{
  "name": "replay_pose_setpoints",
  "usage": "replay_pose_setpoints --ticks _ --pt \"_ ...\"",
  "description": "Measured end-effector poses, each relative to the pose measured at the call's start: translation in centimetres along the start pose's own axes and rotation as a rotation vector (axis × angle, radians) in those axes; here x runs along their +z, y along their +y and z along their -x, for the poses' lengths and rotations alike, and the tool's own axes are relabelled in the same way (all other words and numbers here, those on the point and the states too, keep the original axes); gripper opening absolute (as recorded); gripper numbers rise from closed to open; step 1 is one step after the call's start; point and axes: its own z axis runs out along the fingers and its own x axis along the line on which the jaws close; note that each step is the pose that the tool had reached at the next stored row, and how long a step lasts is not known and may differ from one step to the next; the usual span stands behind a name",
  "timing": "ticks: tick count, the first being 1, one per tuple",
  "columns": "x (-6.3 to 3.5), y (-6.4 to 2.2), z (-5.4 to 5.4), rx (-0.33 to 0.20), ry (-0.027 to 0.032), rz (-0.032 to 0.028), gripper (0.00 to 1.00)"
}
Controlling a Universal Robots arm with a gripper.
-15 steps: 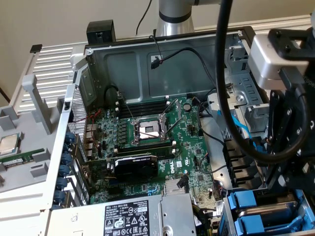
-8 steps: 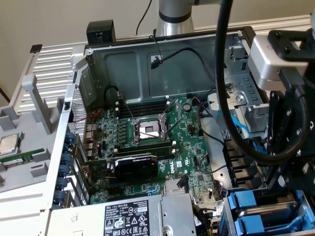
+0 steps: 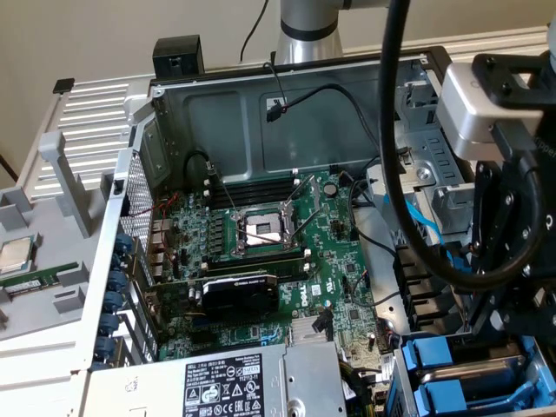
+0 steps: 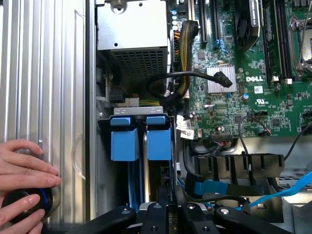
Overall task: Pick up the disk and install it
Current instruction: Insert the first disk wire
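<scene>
At the disk point(image 4: 159, 139), perhaps touching: end effector point(image 4: 169, 196).

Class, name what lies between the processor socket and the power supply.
A black card sits between socket and power supply, shown in the exterior view.

A plain beige painted wall point(image 3: 104, 35) stands behind the work area, evenly lit, with only soft shadows. In front of it lies a ribbed silver aluminium counter point(image 3: 91, 117).
</scene>
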Motion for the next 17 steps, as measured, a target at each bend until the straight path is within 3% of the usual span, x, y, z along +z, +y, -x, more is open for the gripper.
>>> replay_pose_setpoints --ticks 17 --pt "0.00 -0.01 -0.06 0.000 0.0000 0.0000 0.17"
